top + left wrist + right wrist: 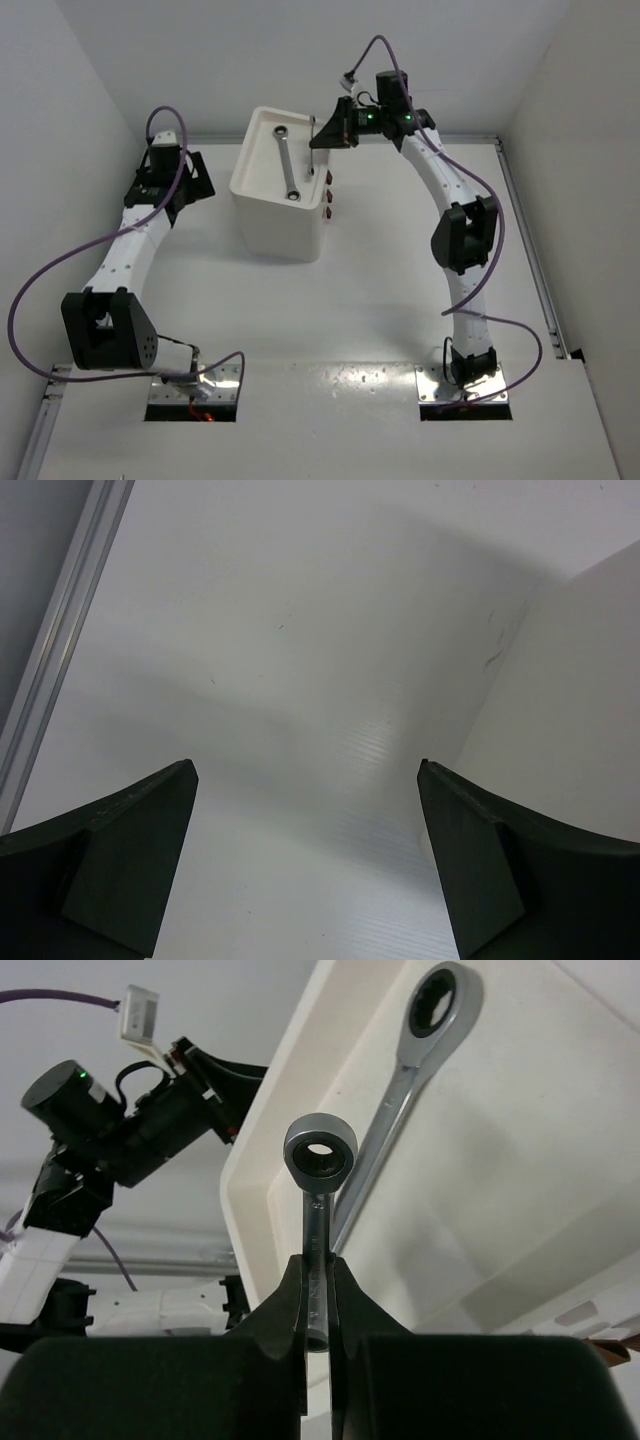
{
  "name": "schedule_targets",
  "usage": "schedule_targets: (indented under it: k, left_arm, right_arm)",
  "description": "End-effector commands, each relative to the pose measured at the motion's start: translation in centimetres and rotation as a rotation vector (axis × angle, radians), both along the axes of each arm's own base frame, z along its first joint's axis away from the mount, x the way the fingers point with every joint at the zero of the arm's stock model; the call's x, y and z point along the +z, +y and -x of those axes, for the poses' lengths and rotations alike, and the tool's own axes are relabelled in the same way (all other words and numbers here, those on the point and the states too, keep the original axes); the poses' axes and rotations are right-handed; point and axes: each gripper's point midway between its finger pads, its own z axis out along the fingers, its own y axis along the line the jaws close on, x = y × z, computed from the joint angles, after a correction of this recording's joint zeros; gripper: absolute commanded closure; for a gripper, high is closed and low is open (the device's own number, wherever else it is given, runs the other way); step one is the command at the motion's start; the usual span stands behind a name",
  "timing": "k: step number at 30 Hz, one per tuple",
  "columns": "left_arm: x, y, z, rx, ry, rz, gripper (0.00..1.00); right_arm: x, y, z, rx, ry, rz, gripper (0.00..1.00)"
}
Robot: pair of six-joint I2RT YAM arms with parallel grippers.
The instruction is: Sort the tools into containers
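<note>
One slim silver wrench (pixel 317 1222) is pinched by its flat, polished shaft between the two dark, matte fingers of the right gripper (pixel 318 1265), which are pressed together on it. The round ring end of the wrench, with its dark hole, stands above the fingertips. This wrench hangs over the right edge of the cabinet's tray top (pixel 520 1130). A second wrench (pixel 385 1125) of the same thin, shiny metal lies flat inside the tray, and its ring end is close to the far rim. The two wrenches do not touch.

The tray is shallow and has a smooth raised rim with rounded corners. It is the top of a boxy cabinet (pixel 275 225) of white plastic. Small dark red handles (pixel 327 197) stick out from the cabinet's right side, one under the other.

The left gripper (pixel 306 770) is to the left of the cabinet, above the smooth white table (pixel 300 630). Its wedge-shaped dark fingers stand wide apart and hold nothing.
</note>
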Motion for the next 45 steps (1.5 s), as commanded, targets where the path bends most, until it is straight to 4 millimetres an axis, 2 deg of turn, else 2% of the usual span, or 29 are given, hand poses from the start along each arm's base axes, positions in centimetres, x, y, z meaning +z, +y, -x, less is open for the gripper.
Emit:
schedule_targets:
  k: [1, 4, 8, 9, 12, 13, 16, 21, 22, 25, 27, 28, 29, 30, 31, 32, 33, 34, 35, 36, 37, 39, 40, 41, 42, 43, 45]
  left_arm:
    - [1.3, 0.2, 0.4, -0.004, -0.035, -0.007, 0.01]
    - [1.5, 0.4, 0.8, -0.002, -0.034, -0.021, 0.01]
    - [1.9, 0.4, 0.9, -0.002, -0.043, -0.021, 0.01]
    - [1.9, 0.4, 0.9, -0.002, -0.043, -0.021, 0.01]
    - [1.9, 0.4, 0.9, -0.002, -0.043, -0.021, 0.01]
    - [1.5, 0.4, 1.0, -0.002, -0.034, -0.021, 0.01]
    - [1.5, 0.4, 1.0, -0.002, -0.034, -0.021, 0.01]
    - [1.9, 0.4, 1.1, 0.003, -0.047, -0.014, 0.01]
    - [2.3, 0.4, 0.9, 0.003, -0.058, -0.014, 0.01]
    - [3.3, 1.1, 0.8, 0.03, -0.074, -0.046, 0.01]
    - [3.7, 1.3, 0.8, 0.029, -0.078, -0.064, 0.01]
    - [4.4, 1.4, 0.6, 0.019, -0.088, -0.081, 0.01]
    - [4.1, 1.6, 0.5, 0.022, -0.076, -0.094, 0.01]
    - [5.1, 1.6, 0.2, 0.024, -0.1, -0.094, 0.0]
    - [5.2, 2.1, 0.0, 0.034, -0.1, -0.095, 0.0]
    - [5.0, 2.3, -0.3, 0.029, -0.091, -0.098, 0.0]
    - [4.8, 2.4, -0.4, 0.018, -0.073, -0.112, 0.0]
    - [5.0, 2.5, -0.7, 0.009, -0.06, -0.124, 0.0]
    - [4.7, 2.3, -0.9, -0.008, -0.041, -0.125, 0.0]
    - [3.9, 2.4, -1.2, -0.015, -0.013, -0.131, 0.0]
    - [4.0, 2.9, -1.4, -0.01, -0.011, -0.139, 0.0]
    - [3.7, 2.9, -1.7, -0.01, -0.008, -0.139, 0.0]
    - [3.5, 3.0, -2.0, -0.017, -0.004, -0.149, 0.0]
    - [3.5, 3.0, -2.0, -0.018, -0.004, -0.149, 0.0]
    - [2.6, 3.0, -2.2, -0.019, 0.011, -0.148, 0.0]
    - [1.7, 3.2, -2.3, -0.013, 0.03, -0.152, 0.0]
    - [0.4, 3.2, -2.0, -0.02, 0.062, -0.157, 0.0]
  right_arm:
    - [2.4, 0.4, -0.8, -0.006, -0.079, -0.034, 1.0]
    - [1.2, 1.3, -0.6, 0.007, -0.064, -0.02, 1.0]
    - [0.3, 1.9, -0.9, 0.0, -0.056, -0.009, 0.8]
    - [0.3, 1.9, -0.9, -0.001, -0.056, -0.009, 0.8]
    - [0.0, 1.9, -1.0, 0.002, -0.056, -0.004, 0.67]
    - [-0.1, 1.9, -1.1, -0.006, -0.058, 0.0, 0.58]
    - [-0.1, 1.9, -1.1, -0.007, -0.058, 0.0, 0.53]
    - [4.0, 1.4, -0.5, -0.019, -0.169, -0.015, 0.53]
    - [5.8, 0.7, -0.2, -0.037, -0.203, -0.023, 0.52]
    - [7.5, -2.3, -0.7, -0.126, -0.283, 0.046, 0.52]
    - [9.5, -5.9, -1.2, -0.217, -0.388, 0.116, 0.51]
    - [8.6, -8.5, -1.6, -0.265, -0.361, 0.169, 0.49]
    - [8.3, -9.0, -1.1, -0.272, -0.367, 0.205, 0.47]
    - [8.0, -12.7, -1.9, -0.348, -0.412, 0.294, 0.46]
    - [6.9, -14.8, -1.7, -0.38, -0.381, 0.353, 0.46]
    - [5.2, -19.0, -2.4, -0.448, -0.367, 0.439, 0.44]
    - [5.5, -21.4, -1.9, -0.485, -0.374, 0.471, 0.44]
    - [4.9, -23.5, -1.6, -0.507, -0.356, 0.497, 0.44]
    - [2.7, -27.7, -1.2, -0.549, -0.312, 0.574, 0.44]
    - [1.6, -29.4, -0.7, -0.554, -0.303, 0.614, 0.44]
    - [-0.5, -32.4, 0.6, -0.585, -0.259, 0.68, 0.44]
    - [-3.0, -34.7, 2.1, -0.564, -0.276, 0.754, 0.43]
    - [-5.6, -35.7, 3.6, -0.562, -0.242, 0.805, 0.43]
    - [-7.1, -36.9, 4.5, -0.568, -0.22, 0.83, 0.43]
    - [-8.5, -37.6, 5.3, -0.551, -0.213, 0.868, 0.43]
    - [-11.3, -37.9, 6.6, -0.534, -0.164, 0.881, 0.43]
    - [-12.7, -38.9, 7.6, -0.558, -0.154, 0.908, 0.43]
